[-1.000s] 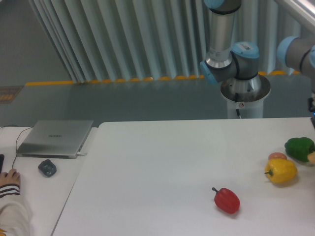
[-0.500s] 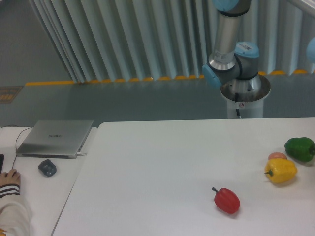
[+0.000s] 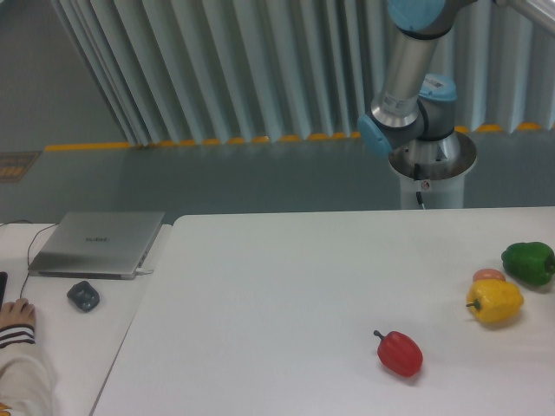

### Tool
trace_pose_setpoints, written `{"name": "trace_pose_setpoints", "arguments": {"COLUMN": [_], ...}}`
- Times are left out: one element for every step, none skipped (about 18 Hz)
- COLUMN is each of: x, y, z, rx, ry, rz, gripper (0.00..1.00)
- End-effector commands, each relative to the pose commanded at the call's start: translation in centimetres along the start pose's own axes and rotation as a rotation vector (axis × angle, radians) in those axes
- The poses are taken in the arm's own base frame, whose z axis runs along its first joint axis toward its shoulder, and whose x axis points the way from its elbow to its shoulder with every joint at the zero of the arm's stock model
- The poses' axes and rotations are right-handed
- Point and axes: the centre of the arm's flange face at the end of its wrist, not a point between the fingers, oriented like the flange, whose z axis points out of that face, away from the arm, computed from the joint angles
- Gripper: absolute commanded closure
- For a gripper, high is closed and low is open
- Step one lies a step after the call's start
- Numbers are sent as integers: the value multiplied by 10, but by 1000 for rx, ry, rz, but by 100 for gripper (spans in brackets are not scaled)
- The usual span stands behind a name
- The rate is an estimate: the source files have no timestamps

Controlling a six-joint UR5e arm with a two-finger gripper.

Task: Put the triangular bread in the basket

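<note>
The triangular bread is out of view, and so is the basket. My gripper is outside the frame too. Only the arm's base (image 3: 431, 156) and an upright link (image 3: 406, 69) show, behind the table's far edge at the upper right. The rest of the arm runs off the top right of the picture.
On the right of the white table (image 3: 286, 295) lie a red bell pepper (image 3: 400, 353), a yellow bell pepper (image 3: 495, 301), a green bell pepper (image 3: 528, 262) and a small pinkish item (image 3: 488, 276). At the left are a laptop (image 3: 97, 243), a mouse (image 3: 83, 296) and a person's hand (image 3: 16, 314).
The arm's outer links have swung up and right, out of the frame. A pale tan piece at the right edge beside the green pepper one second ago no longer shows.
</note>
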Motion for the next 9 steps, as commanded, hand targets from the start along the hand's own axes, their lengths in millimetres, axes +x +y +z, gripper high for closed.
{"name": "trace_pose_setpoints", "arguments": {"x": [0,0,-3,-4,-3,-4,-3,-3,-3], "y": [-1,-1,-1,-2,-5,-7,-8,-8,-8], "z": [0,-1,-5,-8,-10,-14,-15,-17,-18], "rx": [0,0,-2,-2,-2,-2,-2,-4,-4], "ry": [0,-1,-10,-15,-18,-22,-22,-25,-26], "rz": [1,3,6,6,11,13,14,16,18], "gripper": [0,0,0,0,0,0,0,0,0]}}
